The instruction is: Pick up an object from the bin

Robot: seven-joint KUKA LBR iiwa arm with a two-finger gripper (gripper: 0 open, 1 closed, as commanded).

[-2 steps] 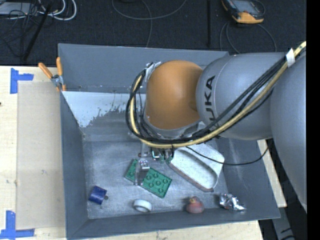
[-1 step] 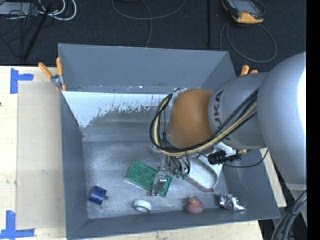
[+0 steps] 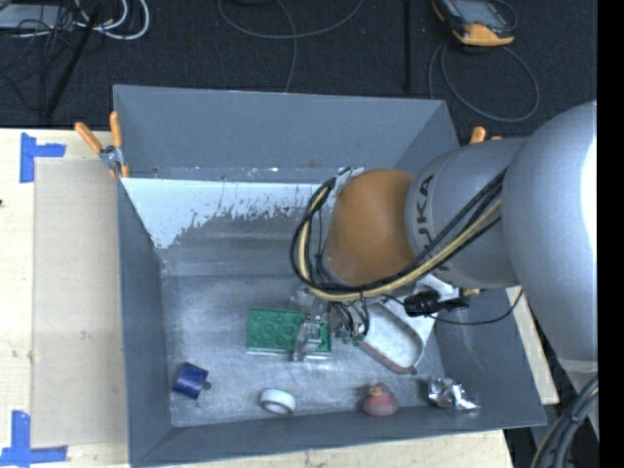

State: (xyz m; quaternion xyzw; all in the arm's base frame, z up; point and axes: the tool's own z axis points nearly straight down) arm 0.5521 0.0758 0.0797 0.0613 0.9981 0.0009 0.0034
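My gripper [image 3: 314, 339] is low in the middle of the bin, under the arm's orange cover. It sits at the right end of a flat green studded plate [image 3: 271, 330] that lies on the bin floor, and it hides that end of the plate. Just to the gripper's right lies a pale oblong dish with a brownish rim [image 3: 395, 345], partly covered by the arm and its cables.
Along the near wall lie a small blue cylinder [image 3: 190, 381], a white ring [image 3: 278, 401], a reddish round lump [image 3: 379, 401] and a crumpled silvery piece [image 3: 448, 394]. The arm and its cables cover the bin's right side.
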